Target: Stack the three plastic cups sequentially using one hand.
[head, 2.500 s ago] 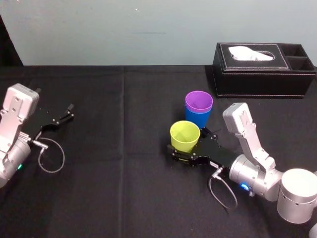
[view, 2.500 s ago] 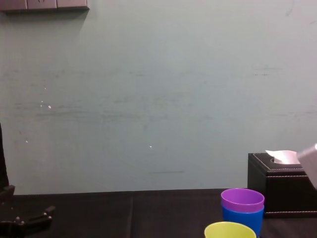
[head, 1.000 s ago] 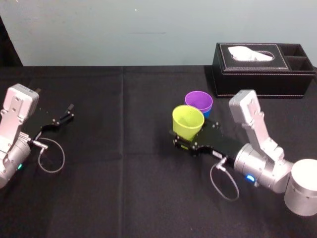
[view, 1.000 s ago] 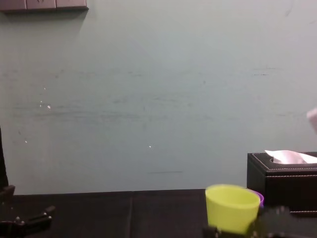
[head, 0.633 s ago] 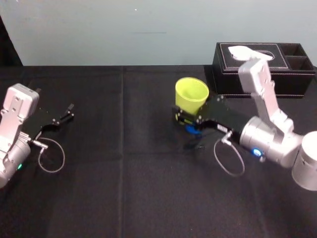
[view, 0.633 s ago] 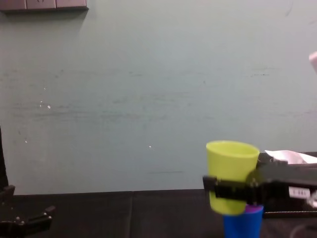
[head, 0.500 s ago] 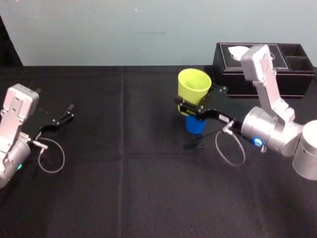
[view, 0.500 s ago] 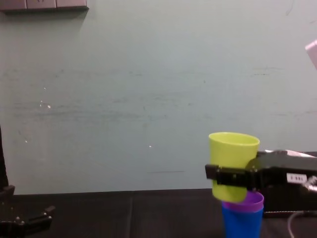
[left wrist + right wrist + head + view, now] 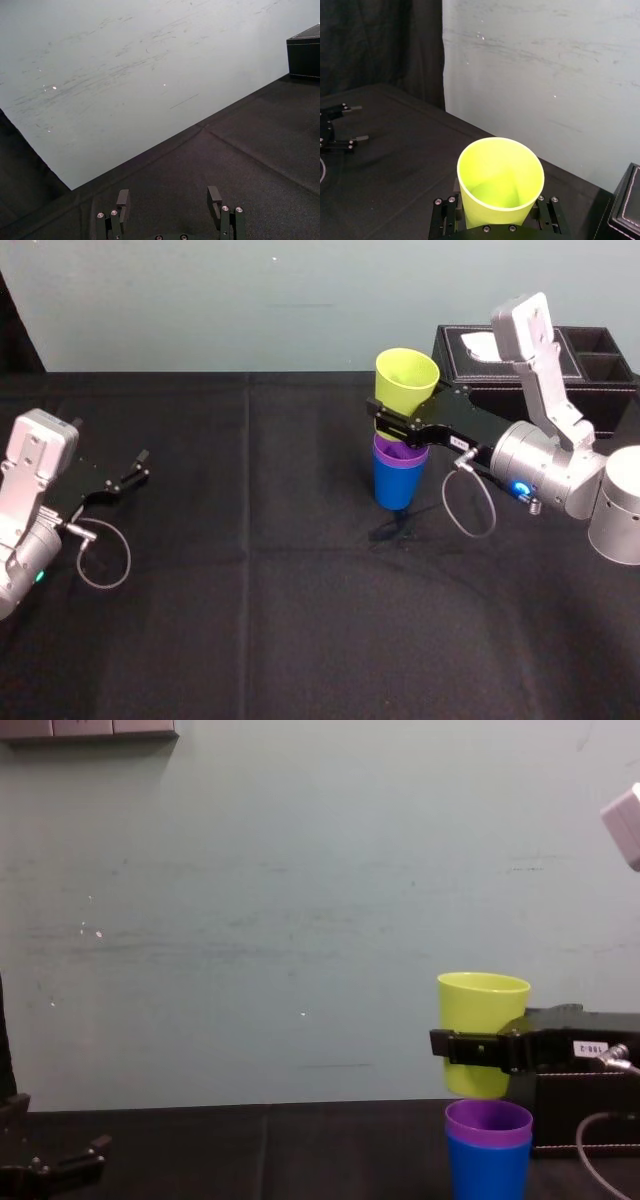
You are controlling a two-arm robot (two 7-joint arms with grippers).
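My right gripper (image 9: 397, 427) is shut on the lower part of the yellow-green cup (image 9: 406, 378), holding it upright in the air. Straight below it stands the purple cup (image 9: 401, 453), nested inside the blue cup (image 9: 394, 486) on the black table. In the chest view the yellow-green cup (image 9: 482, 1020) hangs a small gap above the purple cup's rim (image 9: 488, 1120), with the gripper (image 9: 472, 1045) clamped across it. In the right wrist view the fingers (image 9: 444, 212) press both sides of the cup (image 9: 500, 177). My left gripper (image 9: 128, 473) rests open at the far left.
A black tissue box (image 9: 530, 375) stands at the back right, just behind my right arm. The black table (image 9: 250, 590) stretches wide between the two arms and toward the front edge. A pale wall (image 9: 300, 920) closes off the back.
The right gripper has carried the yellow-green cup up and slightly right, from beside the purple-and-blue stack to directly above it. The left arm has stayed still.
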